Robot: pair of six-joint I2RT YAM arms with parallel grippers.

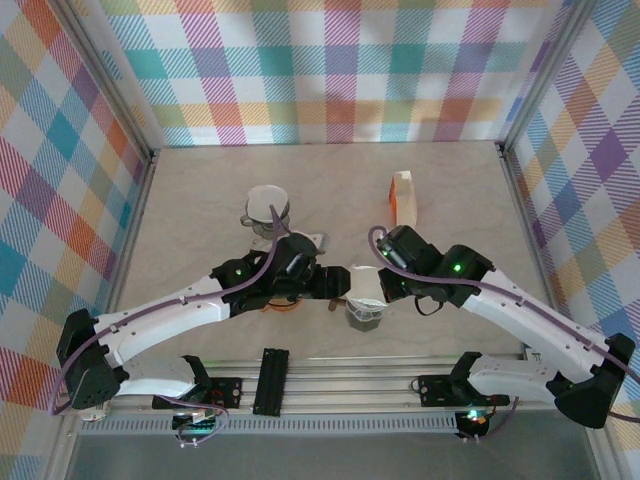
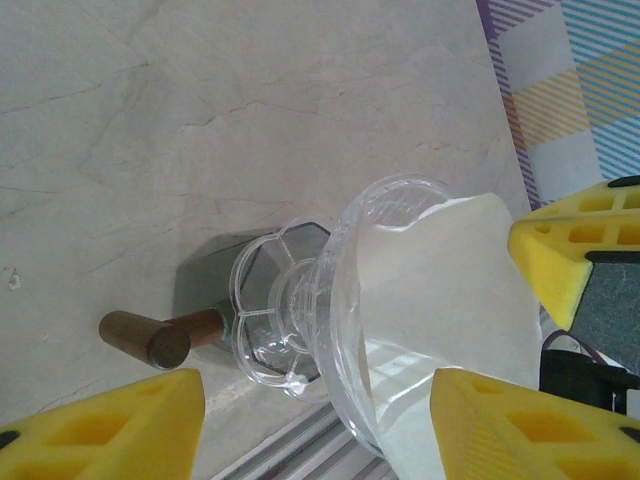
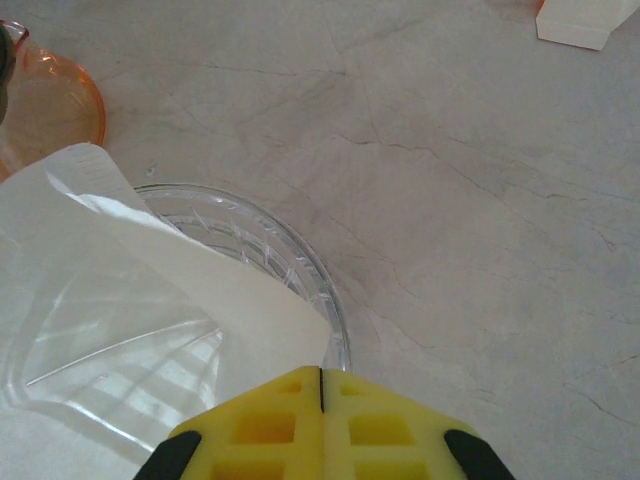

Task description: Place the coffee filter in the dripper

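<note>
1. The white paper coffee filter [image 3: 150, 260] sits inside the clear glass dripper [image 3: 275, 240], one edge above the rim.
2. The right gripper [image 3: 321, 372] is pressed together on the filter's edge.
3. The left gripper [image 2: 315, 380] stands apart, flanking the dripper.

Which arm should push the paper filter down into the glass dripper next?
Right. The right gripper, shut, seems to pinch the filter over the dripper; the left gripper stands open astride the dripper.
</note>
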